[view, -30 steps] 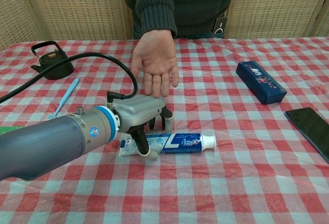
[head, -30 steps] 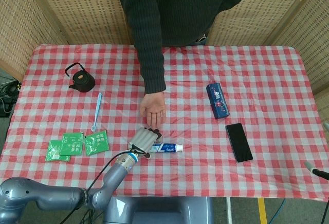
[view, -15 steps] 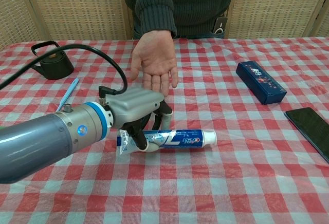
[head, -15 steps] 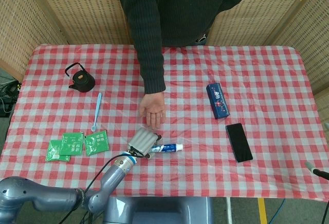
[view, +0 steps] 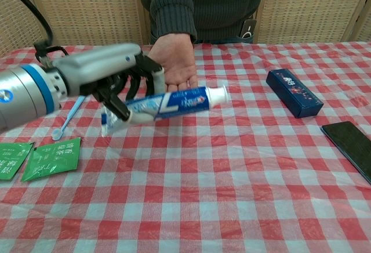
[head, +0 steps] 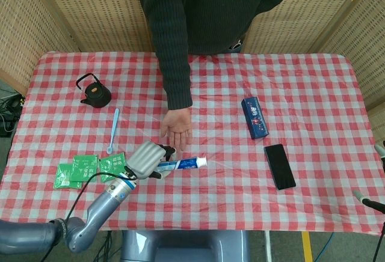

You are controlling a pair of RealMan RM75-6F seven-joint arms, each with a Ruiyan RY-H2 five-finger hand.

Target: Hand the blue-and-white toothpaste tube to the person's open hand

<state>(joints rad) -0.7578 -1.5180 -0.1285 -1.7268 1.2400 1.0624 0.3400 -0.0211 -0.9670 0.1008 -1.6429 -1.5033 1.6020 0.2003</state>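
Note:
My left hand (head: 146, 160) (view: 110, 82) holds the blue-and-white toothpaste tube (head: 180, 164) (view: 168, 102) by its flat tail end, lifted off the red-checked table. The tube lies roughly level, with its white cap pointing right. The person's open hand (head: 177, 129) (view: 176, 61) lies palm up just beyond the tube, its fingertips close to my fingers. My right hand just shows at the right edge of the head view.
A black teapot (head: 94, 92) and a light-blue spoon (head: 113, 130) lie at the left, with green sachets (head: 90, 167) near the front left. A dark blue box (head: 254, 117) and a black phone (head: 280, 166) lie to the right.
My left hand has lifted the tube off the table and drawn it up and to the left, below the person's fingertips. The person's hand stayed in place.

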